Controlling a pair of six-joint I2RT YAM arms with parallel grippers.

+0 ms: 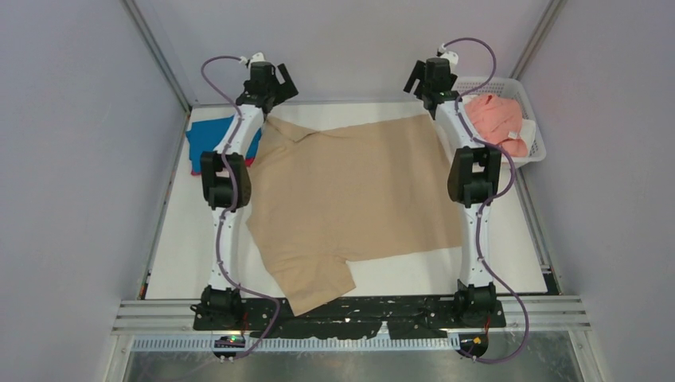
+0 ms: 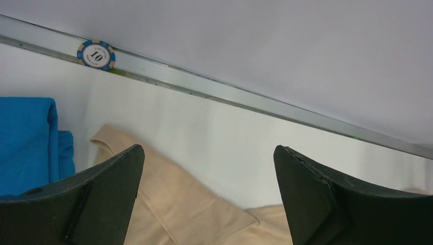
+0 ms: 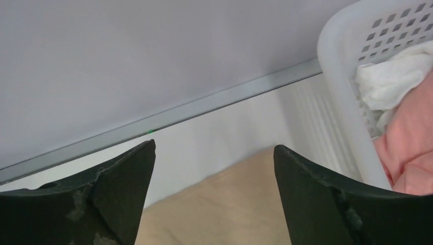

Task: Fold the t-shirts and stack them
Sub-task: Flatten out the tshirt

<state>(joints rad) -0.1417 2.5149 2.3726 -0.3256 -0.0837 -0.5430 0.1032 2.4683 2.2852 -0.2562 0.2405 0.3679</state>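
Tan t-shirt (image 1: 358, 191) lies flat, long axis nine-to-three o'clock, collar toward ten; left gripper (image 2: 207, 150) and right gripper (image 3: 214, 147) spread wide.

counted one tan shirt (image 1: 358, 191), one blue shirt (image 1: 208, 142), one pink shirt (image 1: 497, 119), one basket (image 1: 536, 134), one poker chip (image 2: 96, 54).

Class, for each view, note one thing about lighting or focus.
Top view: even, soft light, with the tan shirt sharp and no glare. Left wrist view: the chip is in focus, its number readable. Right wrist view: the basket is very bright, with detail fading along its rim.
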